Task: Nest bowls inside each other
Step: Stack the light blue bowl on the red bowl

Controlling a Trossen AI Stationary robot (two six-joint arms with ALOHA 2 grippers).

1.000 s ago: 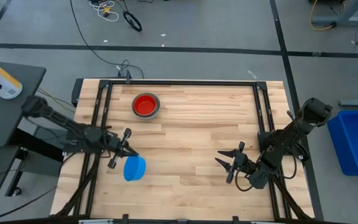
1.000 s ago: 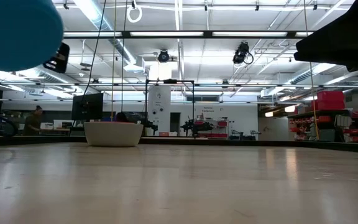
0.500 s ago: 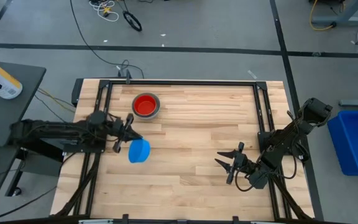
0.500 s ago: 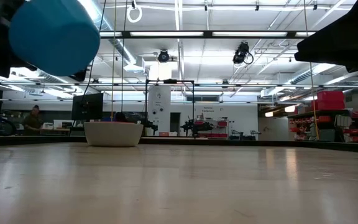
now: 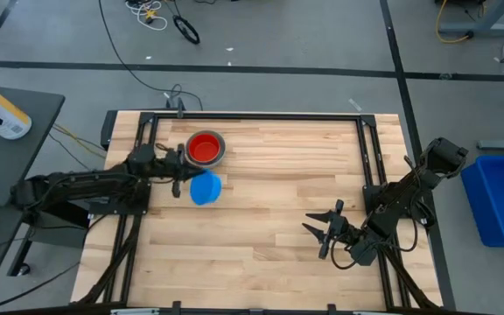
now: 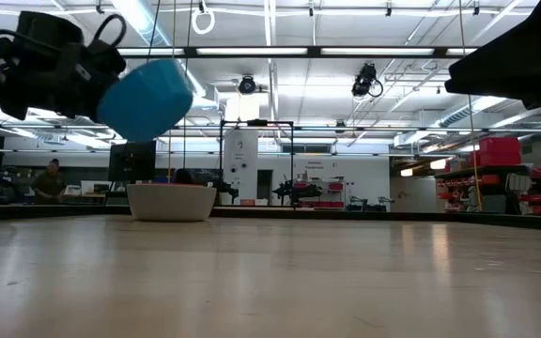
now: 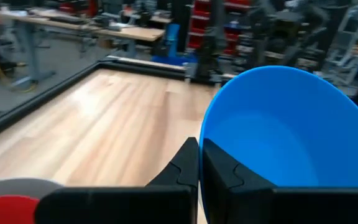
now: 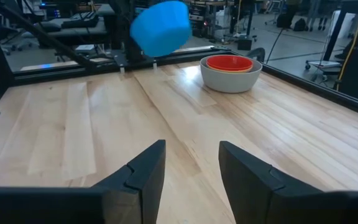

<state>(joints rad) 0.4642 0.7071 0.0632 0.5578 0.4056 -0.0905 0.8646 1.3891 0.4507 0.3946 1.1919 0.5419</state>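
Observation:
A light blue bowl [image 5: 205, 188] hangs above the table, just near-right of a grey bowl [image 5: 220, 157] at the far left that has a red bowl [image 5: 204, 147] sitting inside it. My left gripper [image 5: 180, 172] is shut on the blue bowl, which also shows in the low view [image 6: 146, 97] and in the right wrist view [image 8: 161, 27]. The grey bowl rests by its base on the wood [image 8: 230, 79]. My right gripper [image 5: 322, 234] stands open at the near right, nothing between its fingers [image 8: 143, 168]. My left gripper pinches the light blue bowl's rim [image 7: 202, 142] between its two fingers, one finger [image 7: 224, 175] inside the bowl and the other [image 7: 180, 169] outside against the wall. The fingers come in level from the table's left. The bowl is lifted clear and tipped on its side.
A black frame rail [image 5: 234, 117] runs round the wooden table top. Bare wood [image 5: 278, 192] lies between the two arms. A blue bin [image 5: 501, 197] stands on the floor off the right edge.
My left gripper has swung toward the far edge and a little right, toward the grey bowl with the red one in it, carrying the light blue bowl. The bowl has stayed lifted clear and tipped, and now hangs right beside that stack.

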